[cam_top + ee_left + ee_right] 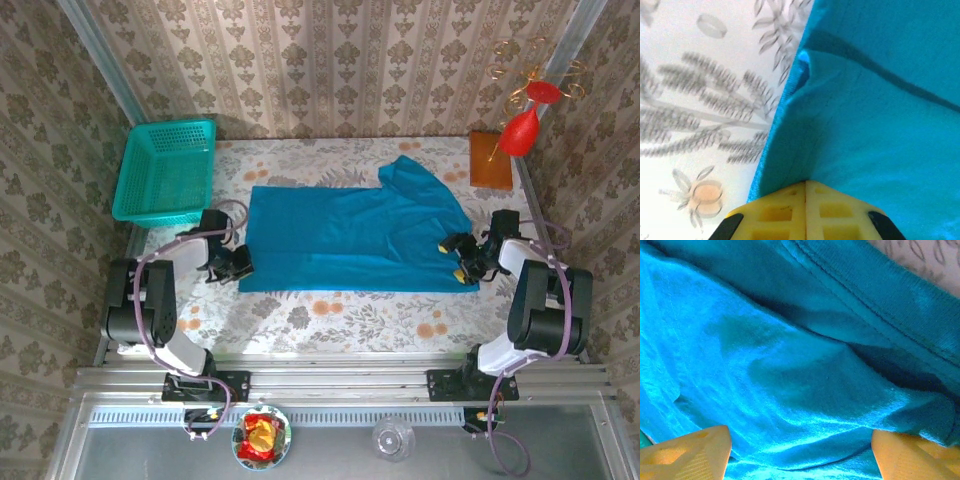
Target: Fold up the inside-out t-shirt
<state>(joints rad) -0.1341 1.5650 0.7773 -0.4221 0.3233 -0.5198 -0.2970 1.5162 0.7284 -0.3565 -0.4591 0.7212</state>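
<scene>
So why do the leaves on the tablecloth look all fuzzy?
Left wrist view: the arm is moving, so the tablecloth leaves blur; right wrist view: the t-shirt shines, with a dark shadow under its fold; top view: sharp, evenly lit.

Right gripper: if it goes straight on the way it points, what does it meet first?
The t-shirt: blue cloth fills the gap ahead of the right gripper, whose jaws stand open. Contact looks close; depth is unclear.

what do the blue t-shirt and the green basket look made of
T-shirt: soft knit cloth, probably cotton or a blend, mostly matte with a faint sheen; it drapes in creases and has a stitched ribbed band. Basket: rigid moulded plastic, it seems, slightly glossy; even mesh of holes, stiff straight rim.
</scene>
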